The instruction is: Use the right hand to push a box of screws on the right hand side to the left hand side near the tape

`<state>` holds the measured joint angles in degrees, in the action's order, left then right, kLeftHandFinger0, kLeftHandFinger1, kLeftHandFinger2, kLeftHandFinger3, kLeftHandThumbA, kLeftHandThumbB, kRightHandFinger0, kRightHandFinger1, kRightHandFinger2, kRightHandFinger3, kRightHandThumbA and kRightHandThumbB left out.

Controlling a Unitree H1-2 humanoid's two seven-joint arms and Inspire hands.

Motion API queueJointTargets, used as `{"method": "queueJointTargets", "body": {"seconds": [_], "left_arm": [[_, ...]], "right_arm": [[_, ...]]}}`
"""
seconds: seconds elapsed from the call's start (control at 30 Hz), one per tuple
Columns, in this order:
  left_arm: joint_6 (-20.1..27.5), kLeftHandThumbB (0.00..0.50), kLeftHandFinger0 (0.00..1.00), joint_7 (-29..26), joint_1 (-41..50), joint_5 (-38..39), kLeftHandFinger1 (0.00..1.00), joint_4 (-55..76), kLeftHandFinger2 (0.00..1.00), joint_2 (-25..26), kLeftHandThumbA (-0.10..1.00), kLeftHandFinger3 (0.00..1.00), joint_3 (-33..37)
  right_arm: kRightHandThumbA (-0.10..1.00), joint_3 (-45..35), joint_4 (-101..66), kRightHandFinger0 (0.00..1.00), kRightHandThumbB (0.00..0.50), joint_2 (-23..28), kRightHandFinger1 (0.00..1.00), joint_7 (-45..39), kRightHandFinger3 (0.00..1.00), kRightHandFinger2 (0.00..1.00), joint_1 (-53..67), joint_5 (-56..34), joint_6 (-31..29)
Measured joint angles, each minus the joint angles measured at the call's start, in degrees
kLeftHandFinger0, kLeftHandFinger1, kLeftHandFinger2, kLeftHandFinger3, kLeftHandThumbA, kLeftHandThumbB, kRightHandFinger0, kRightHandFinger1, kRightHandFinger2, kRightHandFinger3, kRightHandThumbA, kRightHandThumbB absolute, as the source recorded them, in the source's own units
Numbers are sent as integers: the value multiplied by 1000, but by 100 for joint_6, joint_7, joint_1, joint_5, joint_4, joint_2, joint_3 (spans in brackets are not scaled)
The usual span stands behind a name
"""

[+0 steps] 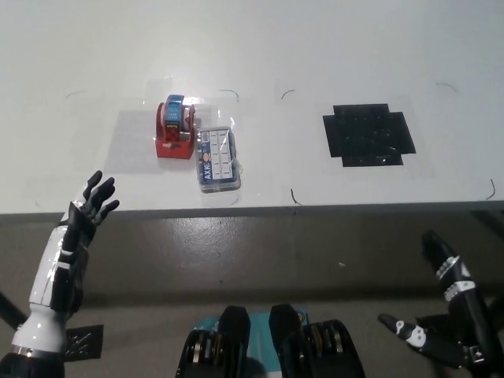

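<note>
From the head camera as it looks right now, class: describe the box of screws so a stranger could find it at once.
On the white table, look left of the black patch to the red tape dispenser. The box of screws lies against its right side: flat, clear and rectangular, with a grid of compartments and a blue label strip.
</note>
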<state>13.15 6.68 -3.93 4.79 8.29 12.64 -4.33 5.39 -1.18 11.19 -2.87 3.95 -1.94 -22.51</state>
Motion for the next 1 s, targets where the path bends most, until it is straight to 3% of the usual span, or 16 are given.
{"method": "queueJointTargets", "body": {"seconds": [0.1, 0.23, 0.33, 0.53, 1.0], "left_arm": [[0, 37, 1000, 0, 4, -6, 1000, 1, 1000, -1, 1000, 1000, 1], [2, 54, 1000, 0, 56, -11, 1000, 1, 1000, -6, 1000, 1000, 2], [3, 33, 1000, 0, 185, -42, 1000, -1, 1000, -12, 1000, 1000, 11], [12, 33, 1000, 0, 523, -145, 1000, -94, 1000, -19, 1000, 1000, 40], [31, 29, 1000, -1, 657, -337, 1000, -498, 1000, 11, 1000, 1000, 31]], "right_arm": [[1000, 1, 156, 1000, 281, -41, 1000, -25, 1000, 1000, -92, 43, -4], [1000, 1, 334, 1000, 279, -96, 1000, -54, 1000, 1000, -301, 43, -8], [1000, 1, 348, 1000, 254, -146, 1000, -67, 1000, 1000, -413, 42, -8], [1000, 0, 367, 1000, 280, -199, 1000, -118, 1000, 1000, -520, 42, -6], [1000, -58, 407, 1000, 287, -307, 1000, -147, 1000, 1000, -599, 13, 39]]}}
